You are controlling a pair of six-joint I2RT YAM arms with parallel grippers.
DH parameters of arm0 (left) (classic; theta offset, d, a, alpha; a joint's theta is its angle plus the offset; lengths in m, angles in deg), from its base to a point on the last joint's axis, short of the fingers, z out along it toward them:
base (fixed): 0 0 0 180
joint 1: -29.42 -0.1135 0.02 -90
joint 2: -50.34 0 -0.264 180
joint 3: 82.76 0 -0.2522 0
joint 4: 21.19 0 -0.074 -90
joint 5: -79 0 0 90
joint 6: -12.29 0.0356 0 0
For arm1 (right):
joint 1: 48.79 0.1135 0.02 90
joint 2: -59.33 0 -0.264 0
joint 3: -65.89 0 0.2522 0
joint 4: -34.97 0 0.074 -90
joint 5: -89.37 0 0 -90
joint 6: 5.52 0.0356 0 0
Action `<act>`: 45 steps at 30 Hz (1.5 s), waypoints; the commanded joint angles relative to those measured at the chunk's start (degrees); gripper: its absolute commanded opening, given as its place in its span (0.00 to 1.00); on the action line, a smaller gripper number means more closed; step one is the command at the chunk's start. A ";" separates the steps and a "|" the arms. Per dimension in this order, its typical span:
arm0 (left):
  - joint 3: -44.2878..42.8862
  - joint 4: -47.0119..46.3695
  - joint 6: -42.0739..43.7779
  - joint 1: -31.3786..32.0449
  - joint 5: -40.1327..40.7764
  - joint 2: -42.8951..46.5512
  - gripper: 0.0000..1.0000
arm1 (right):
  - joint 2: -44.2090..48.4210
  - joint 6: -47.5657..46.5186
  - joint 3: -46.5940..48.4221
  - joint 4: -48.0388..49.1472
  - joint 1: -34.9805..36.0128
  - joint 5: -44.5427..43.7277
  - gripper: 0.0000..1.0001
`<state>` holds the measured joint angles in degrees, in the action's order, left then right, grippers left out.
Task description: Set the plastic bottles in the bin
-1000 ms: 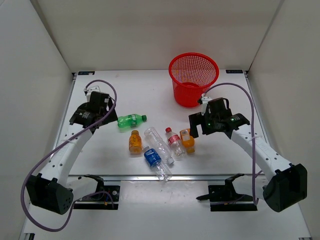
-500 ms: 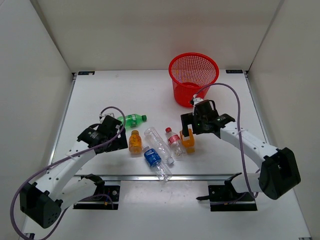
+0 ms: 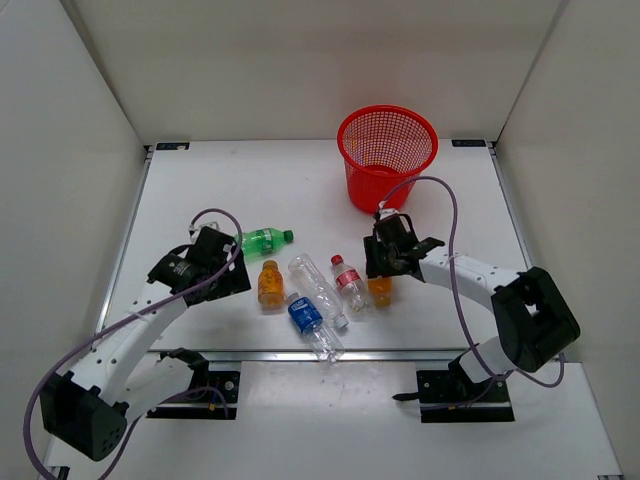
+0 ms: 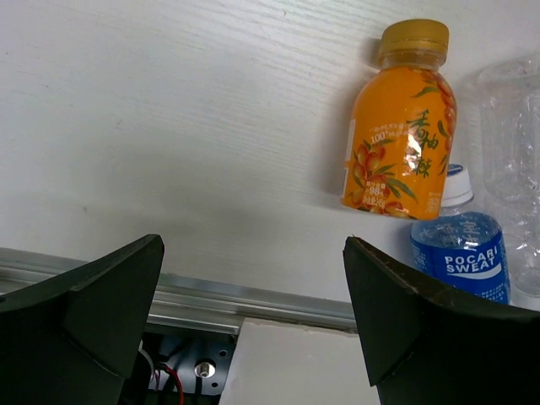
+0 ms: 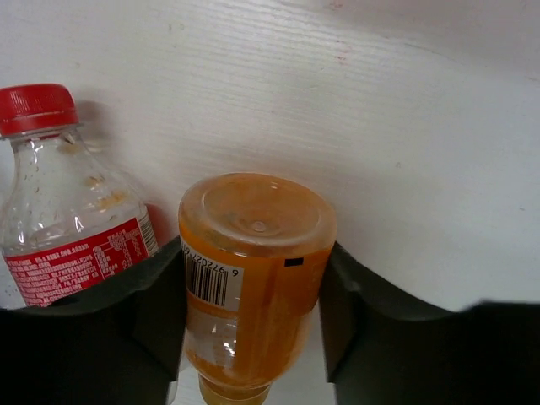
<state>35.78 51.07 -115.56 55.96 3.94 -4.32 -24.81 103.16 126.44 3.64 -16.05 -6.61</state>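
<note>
My right gripper (image 3: 379, 276) (image 5: 253, 291) is shut on an orange bottle (image 3: 379, 293) (image 5: 253, 270) that lies on the table, its base facing the wrist camera. A red-label bottle (image 3: 349, 283) (image 5: 59, 202) lies touching it on the left. My left gripper (image 3: 234, 282) (image 4: 253, 253) stands open and holds nothing, just left of the other orange bottle (image 3: 270, 283) (image 4: 401, 135). A blue-label bottle (image 3: 311, 322) (image 4: 460, 257) and a larger clear bottle (image 3: 318, 290) (image 4: 510, 126) lie beside that one. The green bottle (image 3: 262, 240) lies behind the left gripper. The red mesh bin (image 3: 386, 158) stands at the back.
A metal rail (image 3: 330, 354) (image 4: 253, 299) runs along the table's front edge, just below the bottles. White walls (image 3: 70, 150) close in the left, right and back. Purple cables (image 3: 445, 250) loop over both arms.
My right gripper came down and left onto the orange bottle and shut on it. My left arm swung from beside the green bottle toward the left orange bottle, still open.
</note>
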 commanded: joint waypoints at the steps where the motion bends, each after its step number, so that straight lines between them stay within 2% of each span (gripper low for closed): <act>1: -3.10 -1.37 2.15 -2.19 0.10 -1.76 0.99 | 3.01 0.40 1.19 2.54 -0.82 -2.11 0.39; 4: -4.07 -4.43 3.65 -3.51 -0.61 -3.35 0.99 | 6.96 -3.38 5.49 0.61 -2.66 0.69 0.27; 7: -6.08 -7.52 5.58 -5.35 -1.92 -4.93 0.99 | 11.10 -7.16 12.60 -2.99 -3.99 5.62 0.21; 9: -7.31 -9.18 6.73 -6.06 -3.16 -6.78 0.99 | 11.54 -10.40 17.97 -4.84 -3.99 10.10 0.19; 11: -8.63 -10.59 8.22 -6.59 -3.78 -9.75 0.99 | 10.05 -13.66 27.43 -6.43 -3.11 10.72 0.19; 15: -11.79 -12.70 11.73 -6.86 -7.37 -15.38 0.99 | 2.78 -21.28 42.38 -6.78 -3.90 9.85 0.21; 16: -12.23 -12.97 11.65 -7.03 -7.82 -16.18 0.99 | -0.47 -21.57 44.86 -6.52 -5.82 7.67 0.21; 18: -13.64 -13.93 14.19 -8.17 -9.74 -18.90 0.99 | -6.35 -20.79 56.16 -6.69 -9.33 5.46 0.20; 20: -16.79 -13.06 15.16 -9.05 -8.27 -21.09 0.99 | -12.95 -18.86 62.34 -6.35 -13.54 13.15 0.19; 24: -21.20 -12.44 19.02 -9.40 -7.90 -25.06 0.99 | -18.77 -14.55 64.31 0.32 -20.15 19.33 0.18; 27: -23.05 -15.59 24.90 -10.54 -15.44 -27.60 0.98 | -21.15 -12.08 62.47 4.01 -22.62 19.69 0.19; 29: -26.89 -15.18 29.38 -11.69 -18.19 -31.02 0.99 | -23.95 -10.25 62.99 4.47 -24.29 22.14 0.23; 31: -28.67 -15.26 34.56 -11.52 -18.89 -33.40 0.99 | -25.45 -9.19 65.44 3.68 -25.52 24.86 0.38; 34: -31.31 -15.08 40.80 -11.60 -19.85 -37.62 0.99 | -26.43 -9.01 66.07 2.89 -25.96 27.95 0.53; 38: -33.51 -15.26 47.41 -12.48 -24.33 -42.02 0.98 | -25.11 -9.54 66.41 1.83 -25.44 28.65 0.73; 42: -31.84 -18.49 52.16 -12.31 -26.10 -42.46 0.99 | -21.95 -9.80 65.98 -0.98 -25.79 31.46 0.83; 44: -33.32 -18.95 53.92 -12.04 -27.15 -43.08 0.98 | -18.89 -10.50 64.24 -2.74 -25.61 32.52 0.97; 45: -34.20 -18.86 55.41 -12.04 -27.42 -44.39 0.99 | -17.91 -11.37 62.57 -2.74 -24.92 32.87 0.99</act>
<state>4.55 34.54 -66.25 43.94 -19.91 -48.86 -49.97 93.17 189.93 0.63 -41.69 22.98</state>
